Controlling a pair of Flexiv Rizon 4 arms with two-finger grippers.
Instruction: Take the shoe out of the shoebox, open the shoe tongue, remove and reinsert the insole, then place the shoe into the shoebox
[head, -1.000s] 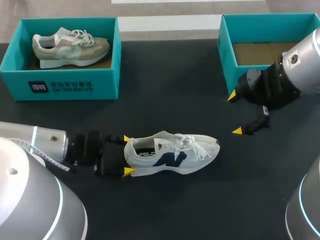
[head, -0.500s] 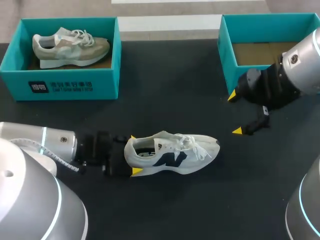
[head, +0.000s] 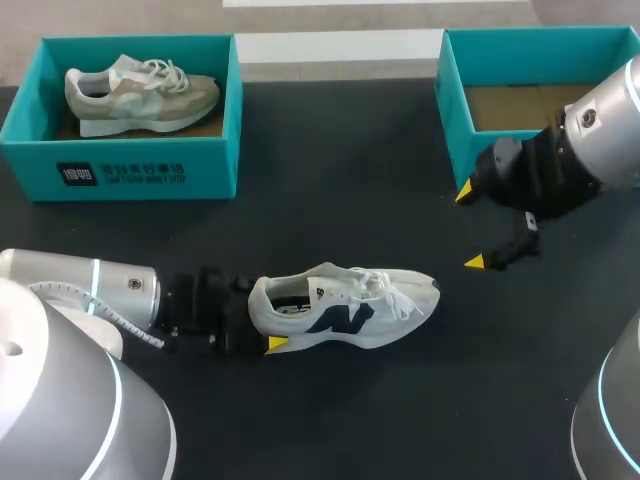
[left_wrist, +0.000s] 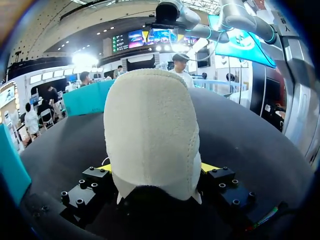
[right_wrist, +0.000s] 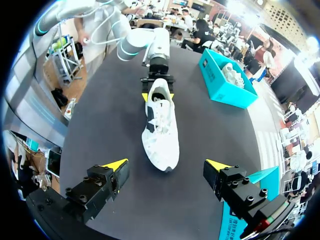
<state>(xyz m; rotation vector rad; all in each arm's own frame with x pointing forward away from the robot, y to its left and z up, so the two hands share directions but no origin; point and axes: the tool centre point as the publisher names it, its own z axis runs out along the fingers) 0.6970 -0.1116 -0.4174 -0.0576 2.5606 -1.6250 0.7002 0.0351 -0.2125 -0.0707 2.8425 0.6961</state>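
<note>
**Shoe out on the table, heel at the left gripper**

Your white shoe (head: 345, 308) with the dark side mark stands upright on the black table (head: 340, 200). It is outside both teal boxes, with its toe toward your right arm's side. The left gripper (head: 268, 310) is at the heel. From above the shoe covers part of it, and in the left wrist view the heel fills the middle and hides the contact, so you cannot tell whether it is pinching.

The right gripper (head: 470, 226) hangs spread wide with nothing in it, just beside the near corner of the right box (head: 452, 120). Your right arm and the picture's edge cut off much of that box. The left box (head: 120, 172) holds a beige shoe (head: 140, 92).
</note>
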